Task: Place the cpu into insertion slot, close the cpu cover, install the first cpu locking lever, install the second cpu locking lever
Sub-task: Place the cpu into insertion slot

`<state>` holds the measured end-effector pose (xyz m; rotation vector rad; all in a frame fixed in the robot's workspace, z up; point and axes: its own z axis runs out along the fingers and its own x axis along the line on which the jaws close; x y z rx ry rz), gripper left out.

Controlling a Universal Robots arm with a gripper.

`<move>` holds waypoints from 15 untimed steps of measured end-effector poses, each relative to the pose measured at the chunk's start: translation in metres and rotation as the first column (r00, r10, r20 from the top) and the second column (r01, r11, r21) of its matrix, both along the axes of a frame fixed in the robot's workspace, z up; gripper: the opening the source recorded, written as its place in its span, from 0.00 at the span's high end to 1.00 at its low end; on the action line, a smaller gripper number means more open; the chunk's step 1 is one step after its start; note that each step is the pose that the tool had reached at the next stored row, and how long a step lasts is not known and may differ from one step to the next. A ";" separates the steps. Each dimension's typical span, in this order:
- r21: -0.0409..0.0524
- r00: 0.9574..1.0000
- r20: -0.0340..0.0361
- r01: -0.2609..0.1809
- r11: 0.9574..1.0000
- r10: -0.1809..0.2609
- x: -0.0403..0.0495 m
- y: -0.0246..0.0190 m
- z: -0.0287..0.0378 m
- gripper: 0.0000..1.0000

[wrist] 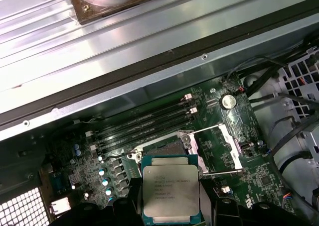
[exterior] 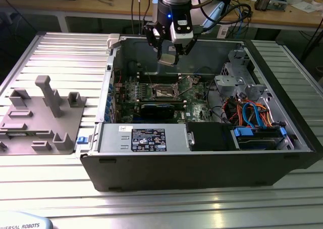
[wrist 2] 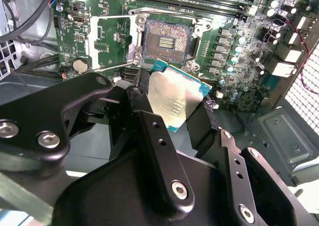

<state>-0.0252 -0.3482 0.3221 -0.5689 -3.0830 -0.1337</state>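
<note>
Above the dark-centred insertion slot, the tool pinches the flat cpu.

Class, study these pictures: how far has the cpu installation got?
Nothing looks finished yet. In hand: the gripper holds the cpu in the air, clear of the insertion slot, which is empty. Left: seating the cpu, closing the cpu cover, which lies swung open beside the slot, then the two locking steps.

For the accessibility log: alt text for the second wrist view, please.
The end effector grips the cpu by its edges above the green board, close to the empty insertion slot. The cpu cover lies flipped open beside the slot.
</note>
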 end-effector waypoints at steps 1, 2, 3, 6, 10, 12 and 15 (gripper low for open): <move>0.000 1.000 0.000 0.001 1.000 -0.001 0.0000 0.0000 0.0000 0.46; 0.000 1.000 0.000 0.001 1.000 -0.001 0.0000 0.0000 0.0000 0.46; 0.000 1.000 0.000 0.002 1.000 -0.002 0.0000 0.0000 0.0000 0.46; 0.000 1.000 0.000 0.005 1.000 -0.005 0.0000 0.0000 -0.0001 0.46; 0.000 1.000 0.000 0.009 1.000 -0.009 0.0000 0.0000 -0.0001 0.46; 0.000 1.000 0.000 0.013 1.000 -0.013 0.0000 0.0000 -0.0001 0.46; 0.000 1.000 0.000 0.021 1.000 -0.021 0.0000 0.0000 -0.0002 0.46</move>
